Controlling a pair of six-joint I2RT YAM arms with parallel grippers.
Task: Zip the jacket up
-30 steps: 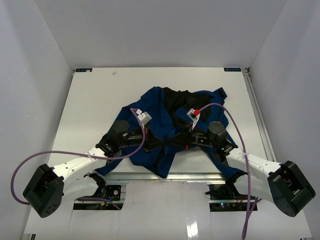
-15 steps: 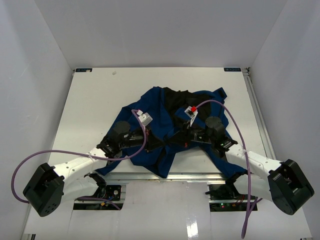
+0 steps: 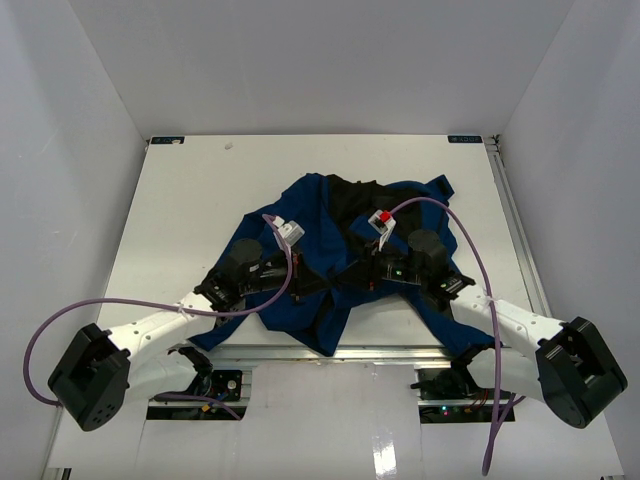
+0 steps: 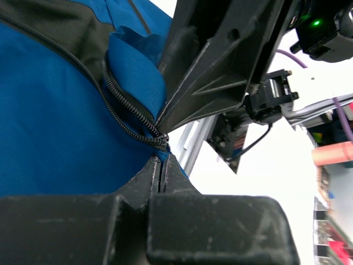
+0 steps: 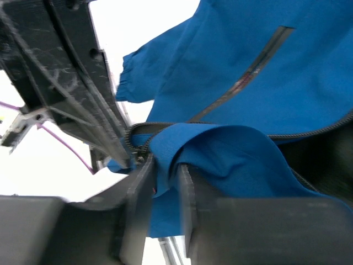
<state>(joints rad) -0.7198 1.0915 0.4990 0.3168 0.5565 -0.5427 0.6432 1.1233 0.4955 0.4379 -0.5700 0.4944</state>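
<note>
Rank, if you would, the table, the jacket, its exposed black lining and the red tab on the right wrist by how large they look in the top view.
Largest to smallest:
1. table
2. jacket
3. black lining
4. red tab, by far the smallest

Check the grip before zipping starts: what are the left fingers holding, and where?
The left fingers pinch the jacket at the end of one zipper track, on its blue edge.

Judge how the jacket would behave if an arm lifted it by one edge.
Probably floppy: the jacket lies rumpled, folding over by the left gripper. Likely light, being thin cloth. Its zipper teeth curl, so a lifted edge would sag.
</note>
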